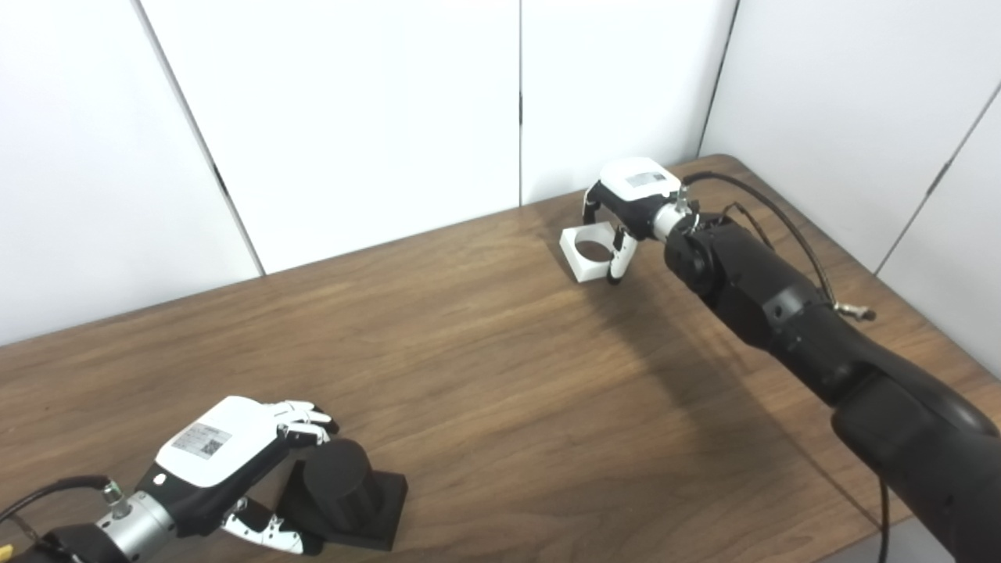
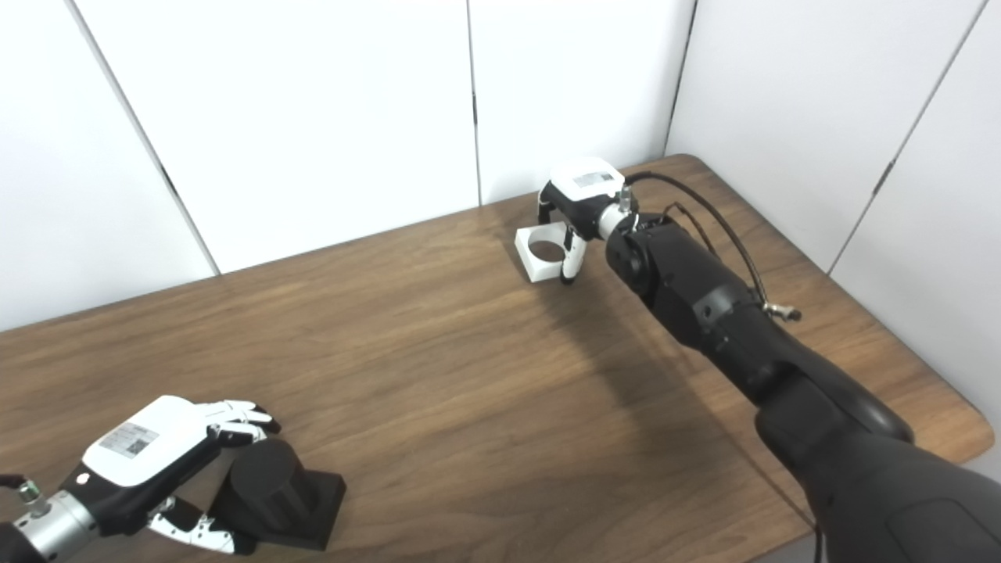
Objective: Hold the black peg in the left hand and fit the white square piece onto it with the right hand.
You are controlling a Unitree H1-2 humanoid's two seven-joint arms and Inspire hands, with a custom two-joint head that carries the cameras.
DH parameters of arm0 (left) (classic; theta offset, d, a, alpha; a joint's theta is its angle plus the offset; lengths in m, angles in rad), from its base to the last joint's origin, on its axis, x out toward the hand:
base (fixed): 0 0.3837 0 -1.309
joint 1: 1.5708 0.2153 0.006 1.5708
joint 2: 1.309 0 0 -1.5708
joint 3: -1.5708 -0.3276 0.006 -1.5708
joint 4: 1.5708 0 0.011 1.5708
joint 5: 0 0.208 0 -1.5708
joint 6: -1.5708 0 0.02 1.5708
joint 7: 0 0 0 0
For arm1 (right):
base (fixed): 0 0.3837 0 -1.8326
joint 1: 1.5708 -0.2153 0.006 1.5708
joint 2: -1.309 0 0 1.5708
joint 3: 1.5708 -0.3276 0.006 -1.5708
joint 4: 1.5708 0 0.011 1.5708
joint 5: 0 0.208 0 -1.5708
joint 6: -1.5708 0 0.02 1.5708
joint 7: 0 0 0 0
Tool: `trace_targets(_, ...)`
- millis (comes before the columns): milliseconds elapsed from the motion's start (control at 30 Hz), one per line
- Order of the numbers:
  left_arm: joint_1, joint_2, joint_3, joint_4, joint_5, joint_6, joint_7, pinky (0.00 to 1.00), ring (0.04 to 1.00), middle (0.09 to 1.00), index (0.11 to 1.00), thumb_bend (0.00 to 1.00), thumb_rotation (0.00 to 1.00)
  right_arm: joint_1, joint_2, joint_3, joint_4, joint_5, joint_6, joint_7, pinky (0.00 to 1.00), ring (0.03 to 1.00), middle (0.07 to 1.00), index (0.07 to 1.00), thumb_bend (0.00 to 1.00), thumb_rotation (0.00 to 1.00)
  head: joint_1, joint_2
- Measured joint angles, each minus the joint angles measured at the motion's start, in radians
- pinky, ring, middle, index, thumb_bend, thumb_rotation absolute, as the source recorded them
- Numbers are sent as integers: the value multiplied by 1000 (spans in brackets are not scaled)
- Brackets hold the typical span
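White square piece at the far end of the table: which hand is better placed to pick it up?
The right hand: its fingers already straddle the white square piece. The left hand is far off, around the black peg.

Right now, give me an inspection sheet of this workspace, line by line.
Surface: brown wooden table, bare between the two hands.
Job's things: black peg upright on its square base, near left; white square piece flat on the table, far right, round hole up.
Clutter: nothing seen.
Hands: left hand cupped around the peg, firm hold unclear; right hand over the piece, fingers down its sides, not lifted.
Cables: black cable looping along the right forearm.
Surroundings: white wall panels behind.
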Motion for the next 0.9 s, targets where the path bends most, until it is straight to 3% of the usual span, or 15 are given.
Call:
trace_targets(333,-2,-6,-1,0,0,2,-3,732,868,819,488,524,61,48,0,-37,-129,63,-19,17,629,775,745,481,523,130,141,44)
trace_targets(500,-7,-13,-2,1,4,16,-16,758,876,833,488,525,64,50,-2,-43,-191,69,-38,34,636,772,744,482,523,129,178,57)
trace_targets(600,-16,-19,-6,1,6,26,-29,776,877,837,488,525,64,50,-2,-47,-222,74,-46,47,637,777,744,482,523,128,233,86)
trace_targets(900,-31,-38,-12,2,12,45,-53,745,888,841,489,525,66,53,-8,-65,-292,108,-111,89,620,760,728,480,523,129,341,118)
